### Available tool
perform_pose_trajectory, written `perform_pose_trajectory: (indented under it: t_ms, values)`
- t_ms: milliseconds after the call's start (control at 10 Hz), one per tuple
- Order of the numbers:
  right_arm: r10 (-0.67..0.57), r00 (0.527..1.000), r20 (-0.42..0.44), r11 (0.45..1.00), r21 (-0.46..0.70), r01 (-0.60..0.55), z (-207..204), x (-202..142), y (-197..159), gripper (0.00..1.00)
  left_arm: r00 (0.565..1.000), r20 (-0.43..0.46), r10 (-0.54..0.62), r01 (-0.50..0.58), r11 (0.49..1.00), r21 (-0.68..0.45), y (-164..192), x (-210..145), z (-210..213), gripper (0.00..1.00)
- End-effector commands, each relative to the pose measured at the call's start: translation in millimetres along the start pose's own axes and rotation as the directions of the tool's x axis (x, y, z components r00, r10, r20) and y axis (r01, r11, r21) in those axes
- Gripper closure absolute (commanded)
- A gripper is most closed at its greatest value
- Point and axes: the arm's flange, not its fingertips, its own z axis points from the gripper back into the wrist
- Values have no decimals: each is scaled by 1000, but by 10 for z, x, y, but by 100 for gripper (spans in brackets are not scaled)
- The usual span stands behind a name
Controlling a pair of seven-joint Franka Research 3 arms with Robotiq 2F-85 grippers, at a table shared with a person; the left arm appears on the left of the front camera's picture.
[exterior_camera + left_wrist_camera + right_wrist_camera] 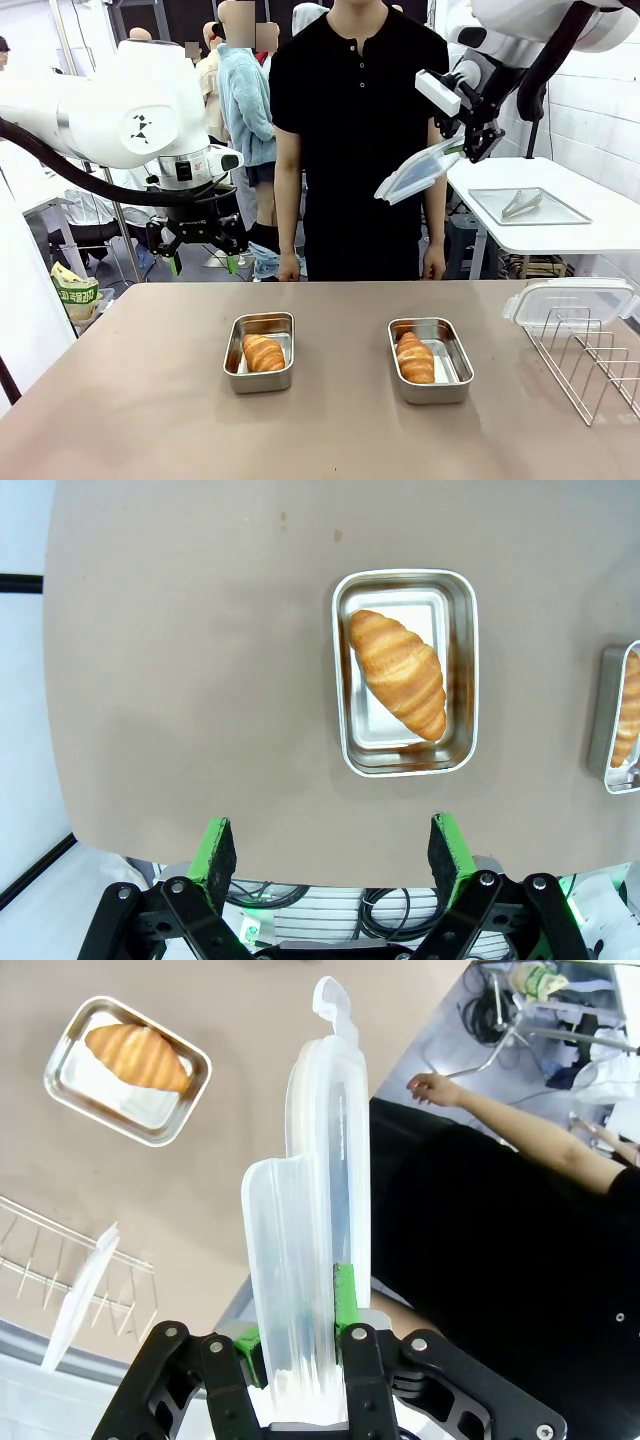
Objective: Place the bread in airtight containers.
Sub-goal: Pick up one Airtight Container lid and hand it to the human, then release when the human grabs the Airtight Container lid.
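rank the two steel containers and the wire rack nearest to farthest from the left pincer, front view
From the left pincer:
1. left container, just before it, table's left half
2. right container, right of centre
3. wire rack, far right edge

Table [140, 410]: steel containers [258, 384], wire rack [581, 361]

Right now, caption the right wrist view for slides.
Right fingers clamp a clear lid above a croissant in its steel container.

left arm [110, 110]: white, rounded | cable [60, 163]: black | right arm [545, 25]: white | left tool [203, 264]: black, green pads
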Motion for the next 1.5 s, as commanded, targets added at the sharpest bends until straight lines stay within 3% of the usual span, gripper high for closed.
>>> perform_pose_trajectory:
  t_ms: [0,100,1400]
  values:
    - [8,999,34,998,-57,-6,-20,-41,8,100,1000,1,2,-2,1000,-4,21,0,13,0]
    - [0,1000,0,1000,0,0,0,0,0,100,1000,1,2,-2,1000,-4,21,0,13,0]
    - [0,1000,0,1000,0,0,0,0,0,100,1000,1,2,-2,1000,-4,21,0,13,0]
